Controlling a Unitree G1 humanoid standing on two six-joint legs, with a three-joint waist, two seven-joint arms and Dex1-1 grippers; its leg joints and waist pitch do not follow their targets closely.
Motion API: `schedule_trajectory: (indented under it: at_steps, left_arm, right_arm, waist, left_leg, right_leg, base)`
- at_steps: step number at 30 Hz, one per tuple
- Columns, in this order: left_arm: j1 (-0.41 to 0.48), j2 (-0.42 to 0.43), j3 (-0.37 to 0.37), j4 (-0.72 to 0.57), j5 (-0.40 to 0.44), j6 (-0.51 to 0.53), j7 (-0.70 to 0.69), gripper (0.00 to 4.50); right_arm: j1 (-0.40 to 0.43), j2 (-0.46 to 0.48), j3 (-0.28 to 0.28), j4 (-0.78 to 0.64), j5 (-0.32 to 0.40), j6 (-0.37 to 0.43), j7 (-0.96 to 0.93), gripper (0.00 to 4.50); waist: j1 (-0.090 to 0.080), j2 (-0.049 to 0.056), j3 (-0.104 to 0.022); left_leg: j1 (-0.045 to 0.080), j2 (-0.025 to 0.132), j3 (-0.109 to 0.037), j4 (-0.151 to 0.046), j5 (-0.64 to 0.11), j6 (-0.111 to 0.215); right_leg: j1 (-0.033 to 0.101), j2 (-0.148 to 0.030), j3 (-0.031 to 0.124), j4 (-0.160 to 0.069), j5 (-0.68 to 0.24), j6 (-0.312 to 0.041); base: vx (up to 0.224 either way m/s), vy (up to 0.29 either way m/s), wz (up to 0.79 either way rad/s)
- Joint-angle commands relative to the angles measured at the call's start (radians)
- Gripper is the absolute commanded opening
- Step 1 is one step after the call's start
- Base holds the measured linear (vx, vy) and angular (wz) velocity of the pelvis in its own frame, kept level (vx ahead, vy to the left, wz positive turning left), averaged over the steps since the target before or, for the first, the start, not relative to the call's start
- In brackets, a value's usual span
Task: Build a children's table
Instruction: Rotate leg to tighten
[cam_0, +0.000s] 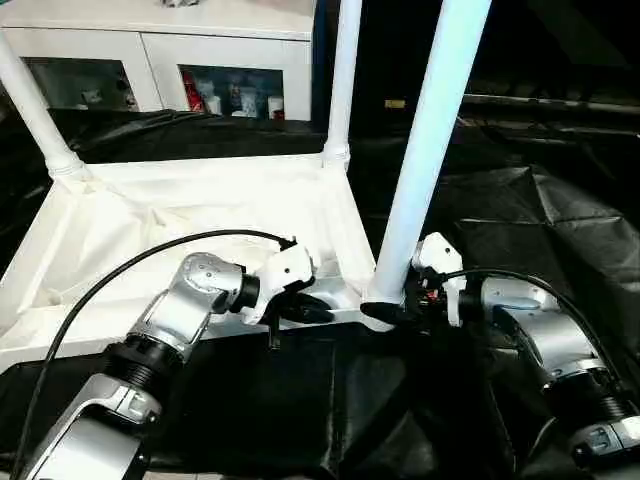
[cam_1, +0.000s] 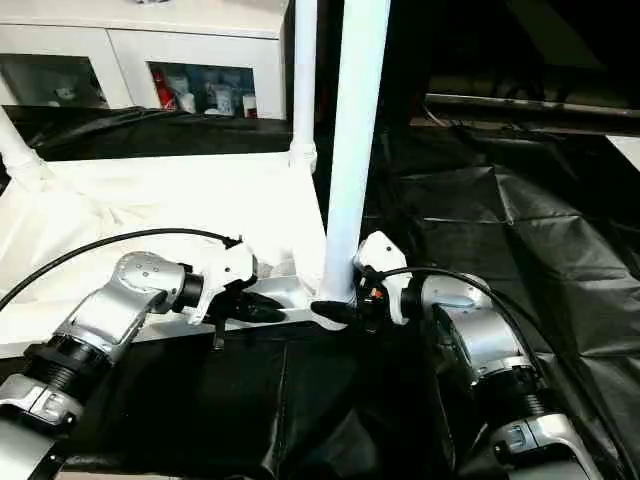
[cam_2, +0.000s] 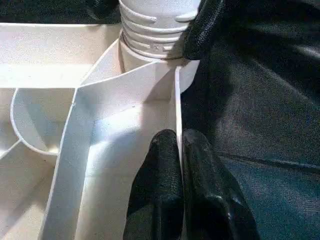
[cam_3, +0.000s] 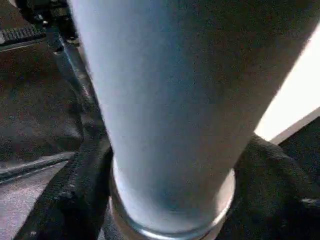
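Left gripper pinched onto the near rim of the upturned white table top, right gripper clasping the nearest leg's base at its corner socket, three legs upright — on the black-covered work table.

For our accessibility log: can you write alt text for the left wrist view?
The left gripper pinches the white tabletop's thin edge wall between its black fingers. Just ahead, a ridged white leg sits in the corner socket, with black cover alongside.
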Motion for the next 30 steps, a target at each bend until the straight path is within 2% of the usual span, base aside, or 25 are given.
schedule_trajectory:
  at_steps: [1,6,9,11,12,13,14,15,16,17,19,21,22,23,26,28,30]
  left_arm:
    - [-0.003,-0.008,-0.007,-0.035,-0.023,-0.011,-0.031,0.00]
    - [-0.004,-0.009,-0.006,-0.030,-0.022,-0.009,-0.024,0.00]
    - [-0.021,-0.031,0.008,0.015,0.001,0.006,0.051,0.00]
    - [-0.046,-0.068,0.030,0.068,0.016,0.015,0.144,0.00]
    - [-0.046,-0.068,0.030,0.068,0.016,0.015,0.144,0.00]
    - [-0.065,-0.100,0.047,0.103,0.022,0.032,0.215,0.00]
    - [-0.082,-0.128,0.061,0.129,0.026,0.051,0.275,0.00]
    - [-0.100,-0.163,0.077,0.157,0.027,0.078,0.343,0.00]
    - [-0.100,-0.163,0.077,0.157,0.027,0.078,0.343,0.00]
    - [-0.132,-0.222,0.108,0.203,0.031,0.117,0.475,0.00]
    - [-0.140,-0.237,0.116,0.213,0.032,0.126,0.509,0.00]
    - [-0.143,-0.243,0.120,0.218,0.032,0.130,0.523,0.00]
    - [-0.153,-0.270,0.124,0.234,0.040,0.132,0.578,0.00]
    - [-0.153,-0.270,0.124,0.234,0.040,0.132,0.578,0.00]
    - [-0.149,-0.285,0.105,0.235,0.064,0.100,0.588,0.00]
    - [-0.137,-0.271,0.095,0.216,0.070,0.089,0.556,0.00]
    - [-0.135,-0.268,0.092,0.214,0.071,0.084,0.551,0.00]
  right_arm:
    - [-0.026,-0.008,0.009,0.008,-0.008,0.001,0.005,3.18]
    - [-0.026,-0.003,0.001,0.017,-0.011,0.001,-0.005,2.82]
    - [-0.035,0.026,-0.030,0.062,-0.022,0.007,-0.088,2.76]
    - [-0.052,0.075,-0.078,0.128,-0.027,0.007,-0.224,2.75]
    - [-0.052,0.075,-0.078,0.128,-0.027,0.007,-0.224,2.75]
    - [-0.061,0.121,-0.124,0.167,-0.002,0.037,-0.315,2.75]
    - [-0.066,0.156,-0.151,0.197,0.005,0.047,-0.393,2.75]
    - [-0.071,0.198,-0.176,0.226,0.008,0.052,-0.485,2.74]
    - [-0.071,0.198,-0.176,0.226,0.008,0.052,-0.485,2.74]
    - [-0.082,0.263,-0.206,0.277,-0.013,0.043,-0.675,2.74]
    - [-0.085,0.278,-0.213,0.291,-0.017,0.041,-0.719,2.74]
    - [-0.087,0.285,-0.216,0.298,-0.018,0.040,-0.738,2.74]
    - [-0.105,0.315,-0.218,0.335,-0.040,0.017,-0.829,2.74]
    - [-0.105,0.315,-0.218,0.335,-0.040,0.017,-0.829,2.74]
    - [-0.136,0.350,-0.210,0.371,-0.064,-0.021,-0.872,2.74]
    - [-0.145,0.355,-0.212,0.371,-0.066,-0.053,-0.835,3.30]
    - [-0.148,0.357,-0.212,0.373,-0.069,-0.064,-0.832,3.49]
  waist:
    - [-0.003,-0.008,-0.068]
    - [-0.004,-0.006,-0.068]
    - [-0.008,-0.006,-0.068]
    - [-0.012,-0.006,-0.067]
    - [-0.012,-0.006,-0.067]
    - [-0.011,-0.007,-0.069]
    - [-0.017,-0.003,-0.066]
    - [-0.017,0.002,-0.066]
    - [-0.021,-0.002,-0.069]
    - [-0.025,0.000,-0.068]
    - [-0.031,-0.003,-0.070]
    - [-0.029,-0.003,-0.070]
    - [-0.029,-0.003,-0.071]
    - [-0.030,-0.003,-0.071]
    - [-0.031,-0.004,-0.068]
    - [-0.031,-0.003,-0.068]
    - [-0.032,-0.003,-0.068]
  left_leg:
    - [0.032,0.063,-0.029,-0.071,-0.191,0.045]
    - [0.032,0.063,-0.029,-0.070,-0.189,0.046]
    - [0.032,0.062,-0.029,-0.070,-0.199,0.035]
    - [0.033,0.060,-0.029,-0.071,-0.210,0.022]
    - [0.033,0.060,-0.029,-0.071,-0.210,0.022]
    - [0.034,0.059,-0.032,-0.071,-0.217,0.012]
    - [0.034,0.059,-0.029,-0.073,-0.226,0.007]
    - [0.036,0.059,-0.032,-0.074,-0.234,-0.002]
    - [0.036,0.058,-0.033,-0.075,-0.232,-0.015]
    - [0.036,0.058,-0.031,-0.075,-0.230,-0.018]
    - [0.035,0.054,-0.033,-0.075,-0.229,-0.025]
    - [0.031,0.053,-0.031,-0.071,-0.210,0.003]
    - [0.030,0.054,-0.030,-0.071,-0.195,0.016]
    - [0.030,0.053,-0.030,-0.070,-0.192,0.017]
    - [0.031,0.054,-0.031,-0.074,-0.226,0.017]
    - [0.031,0.055,-0.033,-0.076,-0.237,0.015]
    - [0.030,0.055,-0.033,-0.076,-0.236,0.016]
  right_leg:
    - [0.039,-0.061,0.039,-0.065,-0.131,-0.256]
    - [0.040,-0.061,0.039,-0.065,-0.125,-0.260]
    - [0.039,-0.060,0.038,-0.065,-0.138,-0.263]
    - [0.037,-0.061,0.040,-0.069,-0.164,-0.256]
    - [0.037,-0.061,0.040,-0.069,-0.164,-0.256]
    - [0.040,-0.063,0.039,-0.071,-0.186,-0.247]
    - [0.033,-0.060,0.041,-0.073,-0.189,-0.247]
    - [0.033,-0.061,0.040,-0.074,-0.199,-0.248]
    - [0.036,-0.061,0.038,-0.073,-0.195,-0.247]
    - [0.034,-0.060,0.039,-0.073,-0.181,-0.246]
    - [0.039,-0.058,0.037,-0.073,-0.175,-0.244]
    - [0.044,-0.060,0.038,-0.074,-0.142,-0.241]
    - [0.043,-0.060,0.039,-0.073,-0.129,-0.240]
    - [0.041,-0.060,0.038,-0.074,-0.131,-0.241]
    - [0.039,-0.062,0.037,-0.084,-0.216,-0.222]
    - [0.040,-0.061,0.037,-0.084,-0.223,-0.211]
    - [0.039,-0.060,0.037,-0.082,-0.203,-0.216]
  base:
    - [0.000,0.000,0.00]
    - [0.000,0.000,0.00]
    - [0.000,0.000,0.00]
    - [0.000,0.000,0.00]
    - [0.000,0.000,0.00]
    - [0.000,0.000,0.00]
    - [0.000,0.000,0.00]
    - [0.000,0.000,0.00]
    - [0.000,0.000,0.00]
    - [0.000,0.000,0.00]
    - [0.000,0.000,0.00]
    - [0.000,0.000,0.00]
    - [0.000,0.000,0.00]
    - [0.000,0.000,0.00]
    - [0.000,0.000,0.00]
    - [0.000,0.000,0.00]
    - [0.000,0.000,0.00]
